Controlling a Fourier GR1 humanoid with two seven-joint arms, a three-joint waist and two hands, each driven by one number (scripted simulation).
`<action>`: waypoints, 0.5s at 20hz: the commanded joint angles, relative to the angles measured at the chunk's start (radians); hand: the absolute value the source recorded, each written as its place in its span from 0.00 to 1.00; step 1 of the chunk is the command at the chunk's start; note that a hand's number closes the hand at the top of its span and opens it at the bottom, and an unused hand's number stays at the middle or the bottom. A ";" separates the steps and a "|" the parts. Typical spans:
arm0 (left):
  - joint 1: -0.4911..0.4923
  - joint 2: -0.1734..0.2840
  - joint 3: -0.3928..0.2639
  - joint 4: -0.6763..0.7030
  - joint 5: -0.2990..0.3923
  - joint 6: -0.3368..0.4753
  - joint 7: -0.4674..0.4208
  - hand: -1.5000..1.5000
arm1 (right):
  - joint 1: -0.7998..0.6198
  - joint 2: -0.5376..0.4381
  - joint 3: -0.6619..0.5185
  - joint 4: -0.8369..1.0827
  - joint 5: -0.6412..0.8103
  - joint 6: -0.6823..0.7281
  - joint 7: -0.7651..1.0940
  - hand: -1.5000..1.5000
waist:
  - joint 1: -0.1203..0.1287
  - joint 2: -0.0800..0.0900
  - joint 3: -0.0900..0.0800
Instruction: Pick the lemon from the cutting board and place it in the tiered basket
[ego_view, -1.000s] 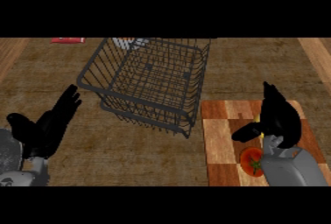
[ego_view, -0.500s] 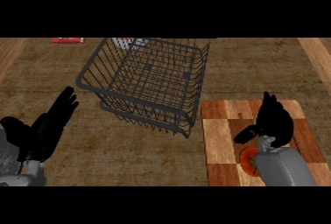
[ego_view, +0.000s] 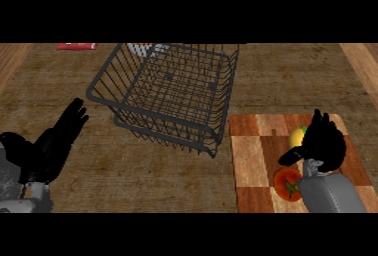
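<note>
Nearest, a tomato (ego_view: 289, 183) lies on the board (ego_view: 255, 150), partly behind the right forearm. Just beyond, the right hand (ego_view: 322, 142) hovers over the lemon (ego_view: 298, 135), fingers pointing away and relaxed, thumb out to the side, nothing gripped. The lemon sits on the board's far half, partly hidden by that hand. At the left edge, the left hand (ego_view: 53, 145) rests open, fingers up. Farther back on the surface (ego_view: 148, 170) stands the wire basket (ego_view: 173, 95), just beside the board. Step in hand, by my judgement: the approach to grasp. Next calls for lowering, closing round the lemon, then lifting over the basket's rim.
</note>
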 joint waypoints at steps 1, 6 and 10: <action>0.032 -0.045 0.001 0.013 -0.039 -0.010 -0.016 0.50 | 0.023 0.009 -0.012 0.017 0.011 0.008 -0.011 0.00 | 0.000 0.000 0.000; -0.059 -0.014 0.034 -0.006 -0.016 -0.012 0.070 0.50 | -0.012 0.034 -0.040 0.087 -0.097 0.089 -0.051 1.00 | 0.001 0.000 0.000; 0.019 0.006 0.046 -0.052 -0.001 -0.058 0.046 0.50 | 0.000 -0.009 -0.010 0.143 -0.042 0.087 -0.100 1.00 | 0.008 0.000 0.000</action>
